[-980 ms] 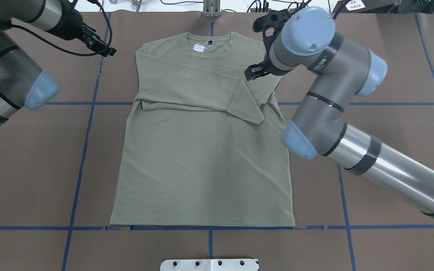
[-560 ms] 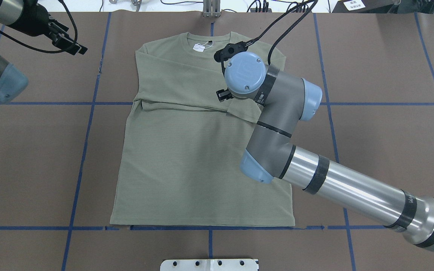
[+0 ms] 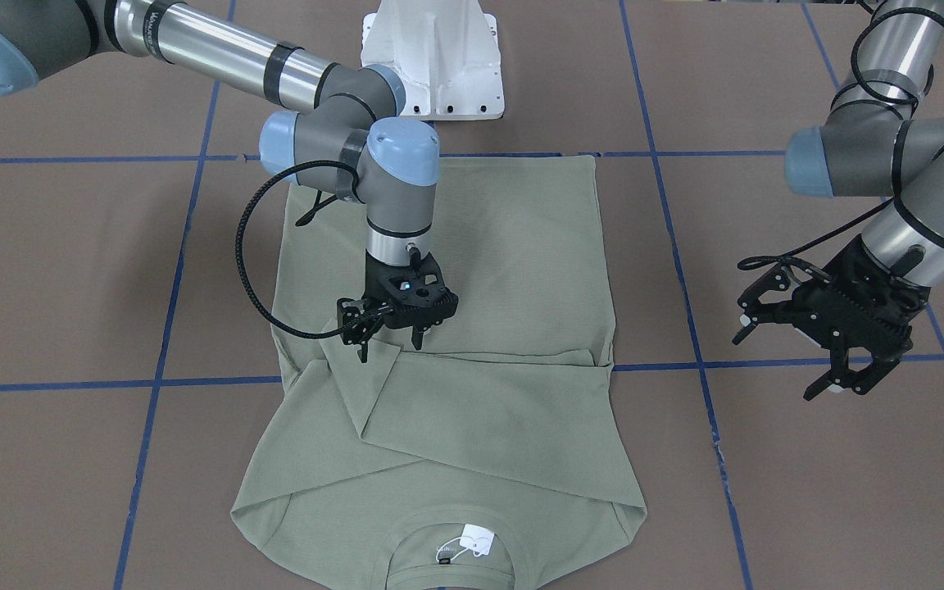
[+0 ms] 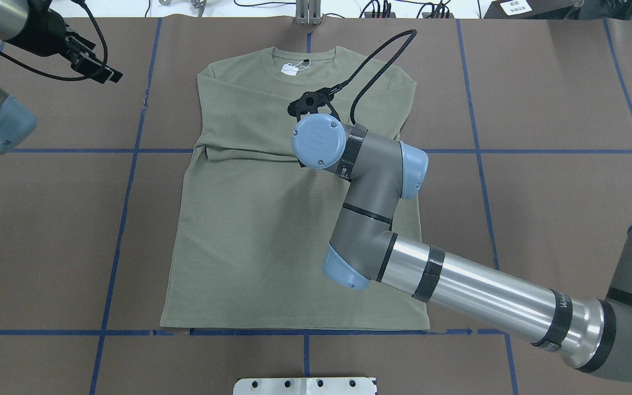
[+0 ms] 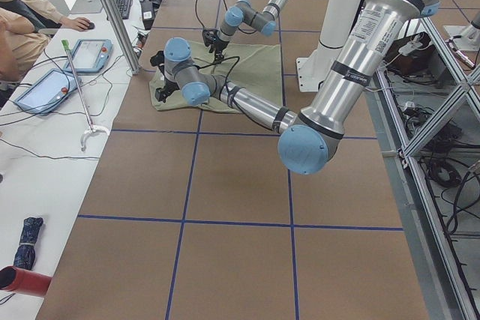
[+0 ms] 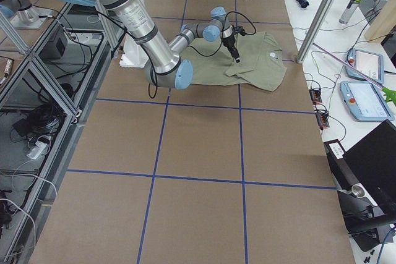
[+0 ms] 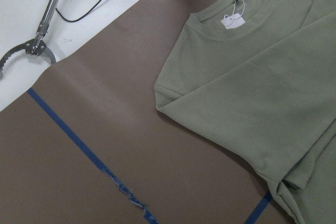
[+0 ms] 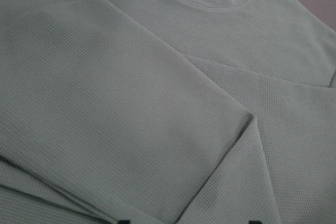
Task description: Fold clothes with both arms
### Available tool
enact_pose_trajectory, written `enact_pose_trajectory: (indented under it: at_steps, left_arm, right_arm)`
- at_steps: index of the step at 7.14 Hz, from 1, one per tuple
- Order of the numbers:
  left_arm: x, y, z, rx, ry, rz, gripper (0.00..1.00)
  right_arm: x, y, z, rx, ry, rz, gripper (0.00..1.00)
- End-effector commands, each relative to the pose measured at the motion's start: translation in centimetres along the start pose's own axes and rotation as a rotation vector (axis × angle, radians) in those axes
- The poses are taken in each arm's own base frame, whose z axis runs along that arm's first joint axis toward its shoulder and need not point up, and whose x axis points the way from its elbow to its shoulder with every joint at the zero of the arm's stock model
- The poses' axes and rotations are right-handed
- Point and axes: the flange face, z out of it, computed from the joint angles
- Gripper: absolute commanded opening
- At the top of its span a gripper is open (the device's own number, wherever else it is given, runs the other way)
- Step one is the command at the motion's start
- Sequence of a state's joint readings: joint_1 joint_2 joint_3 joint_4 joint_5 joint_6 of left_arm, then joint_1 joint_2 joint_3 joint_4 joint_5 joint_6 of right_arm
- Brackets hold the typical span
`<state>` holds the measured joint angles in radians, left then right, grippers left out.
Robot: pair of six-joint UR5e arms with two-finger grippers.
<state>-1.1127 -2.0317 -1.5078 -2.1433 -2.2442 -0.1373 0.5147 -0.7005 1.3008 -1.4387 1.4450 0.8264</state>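
The sage-green long-sleeved shirt (image 3: pixel 513 238) (image 4: pixel 250 236) lies flat on the brown table, collar and white tag (image 4: pixel 291 68) at the far edge. One sleeve is folded across the chest. My right gripper (image 3: pixel 390 342) hangs open just over that sleeve's cuff end, fingers pointing down. In the right wrist view its two fingertips stand apart at the bottom edge, above the sleeve cloth (image 8: pixel 131 103). In the overhead view the right wrist hides this gripper. My left gripper (image 3: pixel 845 383) (image 4: pixel 102 73) is open and holds nothing, off the shirt on its collar-side corner.
The white pedestal base (image 3: pixel 433 57) stands at the shirt's hem side. Blue tape lines (image 4: pixel 124 219) cross the table. Past the far edge is a white desk with tablets (image 5: pixel 45 88), a grabber tool (image 7: pixel 31 51) and a person's hand (image 5: pixel 75 24).
My right arm has swung from beside the shirt's right shoulder to over the chest, above the folded sleeve's cuff. The left arm has drawn back toward the far left corner.
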Motion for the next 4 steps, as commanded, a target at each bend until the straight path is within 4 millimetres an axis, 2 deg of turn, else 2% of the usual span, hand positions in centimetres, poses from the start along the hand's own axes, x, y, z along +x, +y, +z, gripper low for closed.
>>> enact_pose_trajectory:
  at_steps: [1,4]
  left_arm:
    - [0.1,0.1,0.1,-0.002,0.002,0.0,1.0]
    - [0.1,0.0,0.1,-0.001,0.002,0.001,1.0]
  right_arm:
    - [-0.8,0.7,0.6,0.012,0.023,-0.016,0.65]
    - [-1.3,1.5,1.5,0.012,0.046,-0.022,0.64]
